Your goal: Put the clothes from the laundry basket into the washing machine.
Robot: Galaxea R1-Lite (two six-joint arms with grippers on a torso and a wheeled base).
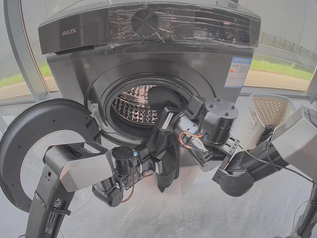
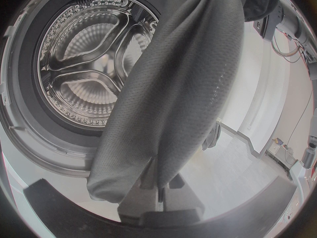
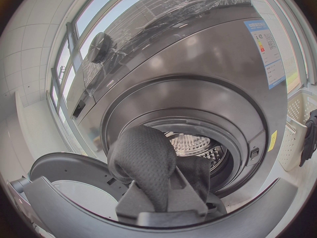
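As one dark grey front-loading washing machine (image 1: 82,70) stands with its single round, glass-centred door (image 1: 43,123) swung open at eight o'clock of the drum mouth, loading looks barely begun: no laundry shows in the visible part of the ribbed steel drum (image 1: 135,106). One cream perforated plastic laundry basket (image 1: 274,109) sits at three o'clock of the machine. One long black knit garment (image 1: 168,156) is strung between two arms. Its bunched top is in front of the mouth, just right of and above its centre, not yet inside, and its tail hangs past six o'clock toward the floor. The right gripper (image 1: 164,114) is clamped on that top, and the left gripper (image 1: 158,165) is pinched shut on the lower folds. At least one more dark cloth (image 3: 309,139) drapes over the basket rim, awaiting its turn.
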